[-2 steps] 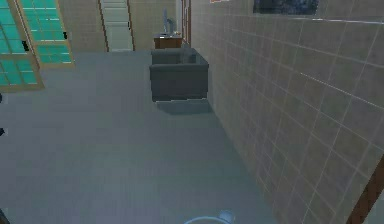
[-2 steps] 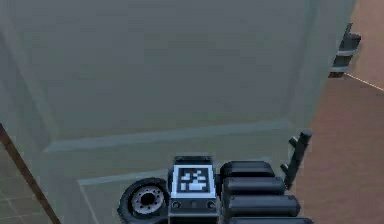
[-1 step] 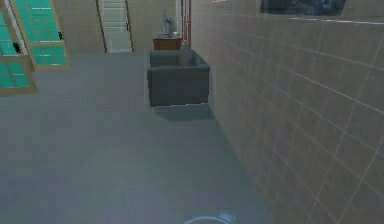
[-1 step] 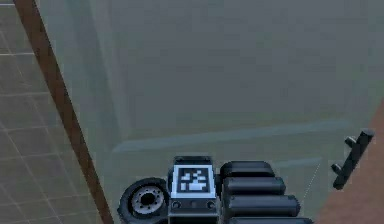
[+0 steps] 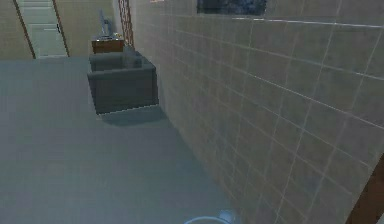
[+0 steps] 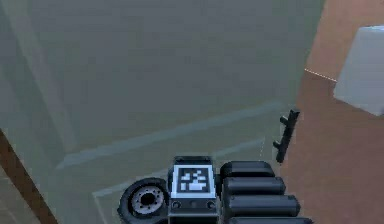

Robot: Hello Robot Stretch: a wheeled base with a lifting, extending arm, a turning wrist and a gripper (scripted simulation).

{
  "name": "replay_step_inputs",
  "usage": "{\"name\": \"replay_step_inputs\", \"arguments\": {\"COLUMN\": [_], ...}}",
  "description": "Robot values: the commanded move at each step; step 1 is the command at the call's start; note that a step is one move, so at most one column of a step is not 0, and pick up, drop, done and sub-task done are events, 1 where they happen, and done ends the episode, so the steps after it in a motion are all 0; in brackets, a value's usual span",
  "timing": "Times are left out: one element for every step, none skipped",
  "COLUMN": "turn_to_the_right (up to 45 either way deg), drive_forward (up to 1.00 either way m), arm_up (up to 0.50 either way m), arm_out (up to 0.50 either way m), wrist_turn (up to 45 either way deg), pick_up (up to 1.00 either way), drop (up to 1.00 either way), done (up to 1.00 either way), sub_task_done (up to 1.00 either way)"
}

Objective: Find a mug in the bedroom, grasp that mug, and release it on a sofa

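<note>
A grey armchair-like seat (image 5: pixel 122 82) stands against the tiled wall in the forward view's upper left. In the arm side view the arm's dark segments (image 6: pixel 255 192) lie along the bottom edge with one white marked square (image 6: pixel 195 181). Left of that square sits a round dark part with a metal hub, close in front of a pale door panel (image 6: pixel 150 80). The gripper is not clear, so I cannot tell whether it holds anything.
A tiled wall (image 5: pixel 280 110) runs along the forward view's right, with a framed picture (image 5: pixel 235 6) at the top. Behind the seat stands a small brown table (image 5: pixel 107 44) with something pale on it, and a white door (image 5: pixel 42 25) beyond. The door panel has a dark handle (image 6: pixel 288 135); a white block (image 6: pixel 360 68) lies further right.
</note>
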Motion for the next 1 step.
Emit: {"name": "replay_step_inputs", "arguments": {"turn_to_the_right": [0.0], "drive_forward": [0.30], "arm_up": [0.00], "arm_out": [0.00], "wrist_turn": [0.0], "pick_up": [0.00], "drop": [0.00], "done": [0.00], "sub_task_done": [0.00]}}
